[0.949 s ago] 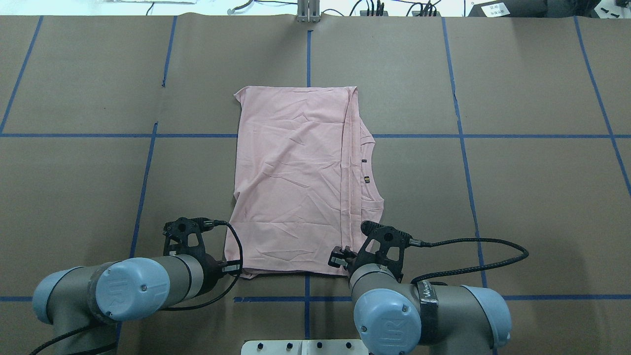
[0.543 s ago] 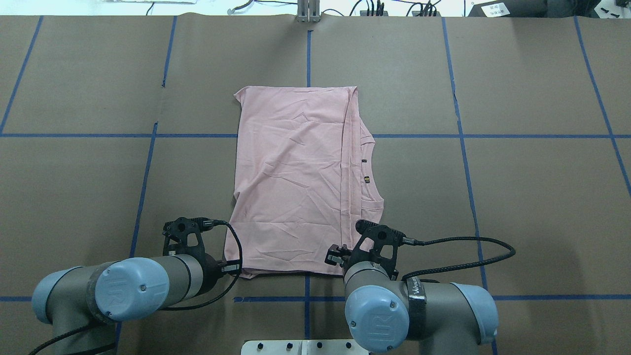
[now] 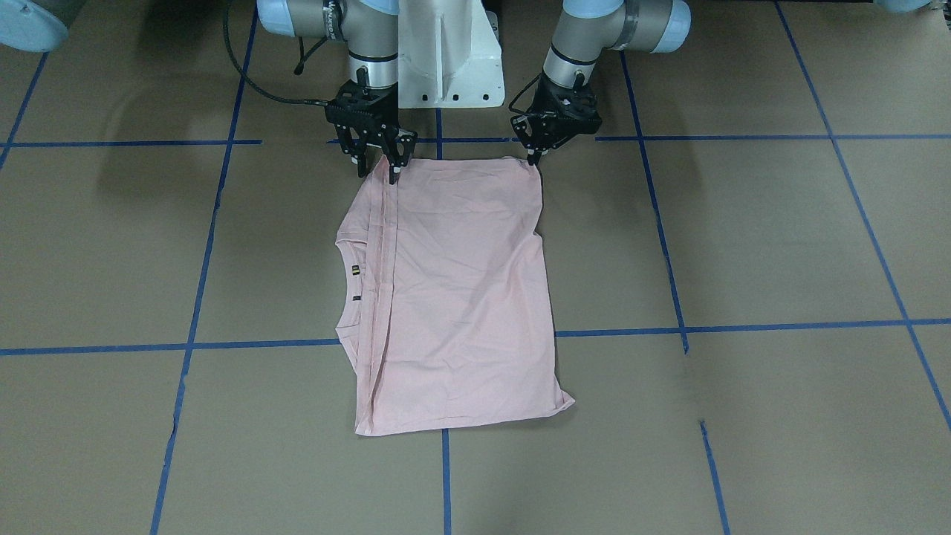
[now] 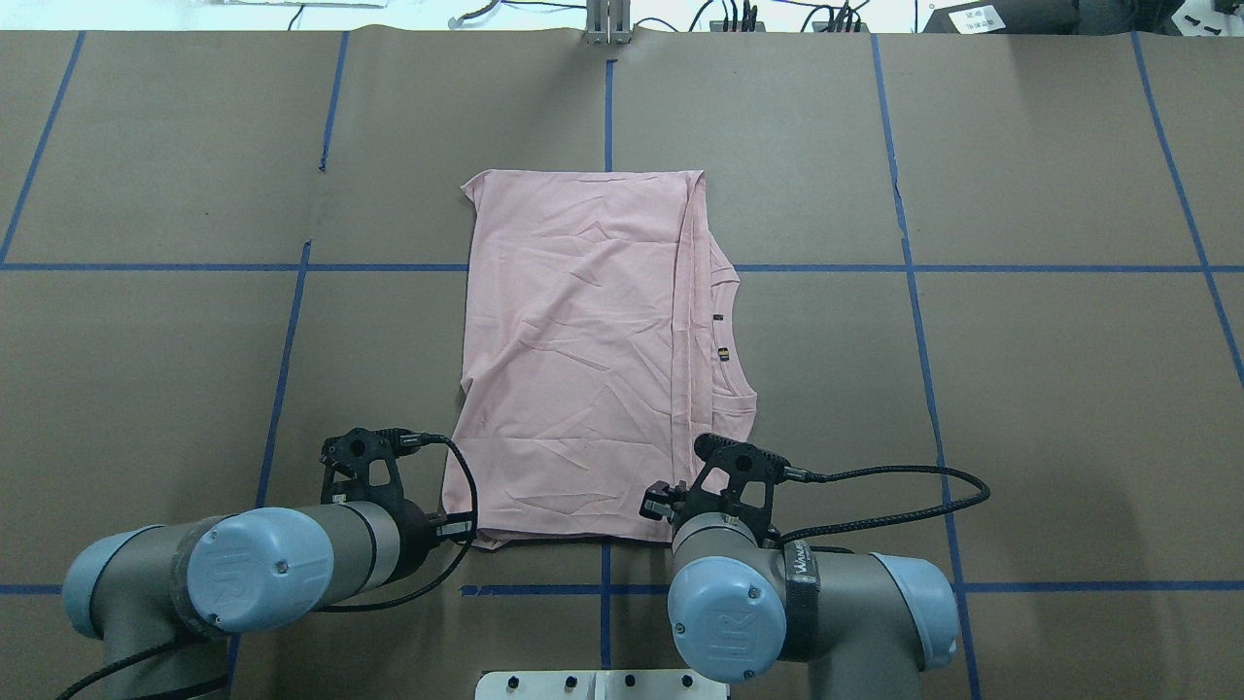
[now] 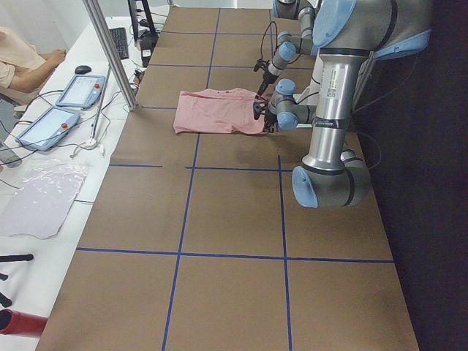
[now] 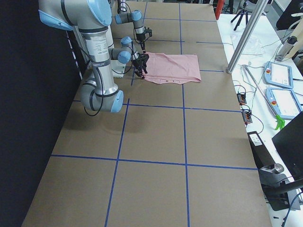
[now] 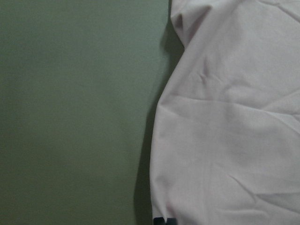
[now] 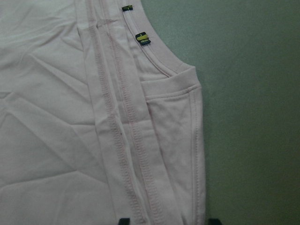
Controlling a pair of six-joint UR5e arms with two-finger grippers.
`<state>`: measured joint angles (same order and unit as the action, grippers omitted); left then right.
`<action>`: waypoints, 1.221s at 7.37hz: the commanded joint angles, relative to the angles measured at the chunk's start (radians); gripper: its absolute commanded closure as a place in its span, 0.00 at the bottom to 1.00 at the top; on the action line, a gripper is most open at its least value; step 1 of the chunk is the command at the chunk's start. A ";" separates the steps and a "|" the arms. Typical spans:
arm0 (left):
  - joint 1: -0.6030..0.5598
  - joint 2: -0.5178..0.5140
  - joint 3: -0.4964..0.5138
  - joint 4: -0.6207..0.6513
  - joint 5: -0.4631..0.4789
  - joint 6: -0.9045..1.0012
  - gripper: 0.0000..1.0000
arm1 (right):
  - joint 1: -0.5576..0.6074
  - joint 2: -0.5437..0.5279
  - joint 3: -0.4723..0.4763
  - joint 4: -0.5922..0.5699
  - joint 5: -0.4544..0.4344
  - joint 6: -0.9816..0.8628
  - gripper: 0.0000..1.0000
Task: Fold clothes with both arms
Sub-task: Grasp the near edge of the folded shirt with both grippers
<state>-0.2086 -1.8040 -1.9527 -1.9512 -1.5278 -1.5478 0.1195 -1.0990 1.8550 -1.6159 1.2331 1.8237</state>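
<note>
Brown-paper table (image 4: 1069,408), gridded in blue tape (image 4: 972,267). Item: one pink shirt (image 4: 573,360), plain side up, lying flat at the centre in a rough oblong, long axis 12 to 6 in the overhead view, with collar (image 4: 729,335) and stitched hems along the 3 o'clock side. Left pincer (image 3: 533,154): at the shirt's 7 o'clock corner, fingers drawn together, seemingly nipping the cloth edge, though the pinch itself is too small to confirm. Right pincer (image 3: 380,165): at the 5 o'clock corner, fingers spread, straddling the layered hem strip, nothing gripped. Step in hand, by judgement: taking both near corners for a fold toward 12 o'clock. Handling notes: the right pincer should go low enough to gather every layer at its corner, the hem strip and the sleeve panel beside it, before closing. A partial bite would leave lower layers on the table and skew the fold. Lift both corners together and level, keep the edge between them taut but unstretched, carry it over to meet the 12 o'clock edge, release together. Risk: thin knit slipping from a shallow grip.
</note>
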 commanded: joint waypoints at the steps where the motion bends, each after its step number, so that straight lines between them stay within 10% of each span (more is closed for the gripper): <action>1: 0.000 0.000 0.000 0.000 0.000 0.000 1.00 | 0.000 0.007 -0.005 -0.001 0.000 0.000 0.39; 4: 0.000 0.002 -0.002 0.000 0.000 0.000 1.00 | 0.000 0.007 -0.007 -0.002 0.002 0.002 0.52; 7: 0.000 0.000 -0.002 0.002 0.000 0.000 1.00 | 0.002 0.007 -0.013 -0.006 0.002 0.003 0.96; 9: 0.000 0.000 -0.008 0.002 0.000 0.000 1.00 | 0.002 0.007 -0.010 -0.009 0.002 0.002 1.00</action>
<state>-0.2086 -1.8039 -1.9565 -1.9499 -1.5278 -1.5478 0.1211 -1.0922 1.8433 -1.6226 1.2348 1.8261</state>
